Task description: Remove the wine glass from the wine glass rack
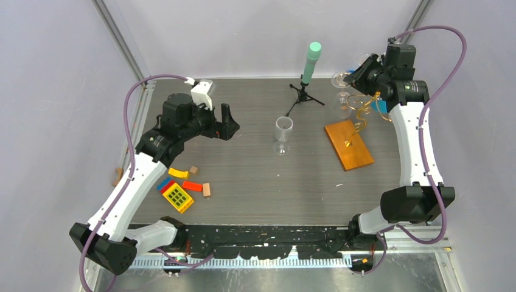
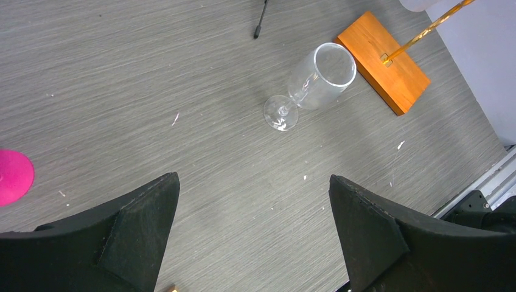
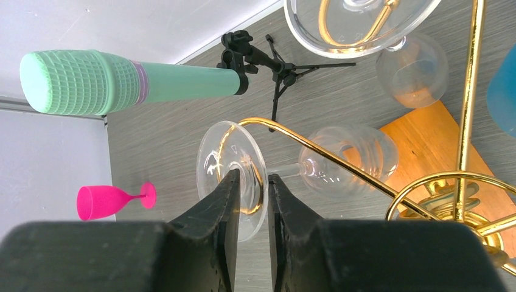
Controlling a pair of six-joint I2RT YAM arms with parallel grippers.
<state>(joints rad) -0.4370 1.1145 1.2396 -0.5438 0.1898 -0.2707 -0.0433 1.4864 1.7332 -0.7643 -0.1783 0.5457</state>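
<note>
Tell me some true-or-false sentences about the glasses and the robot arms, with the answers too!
1. A clear wine glass stands upright, alone, on the grey table. True.
2. The left gripper holds a glass. False: it is open and empty.
3. The right gripper has its fingers either side of the round foot of a clear hanging glass on the gold wire rack. True.
4. The mint-green cylinder lies flat on the table. False: it is mounted on a black tripod.
5. The rack's flat wooden base is blue. False: it is orange-brown.
</note>
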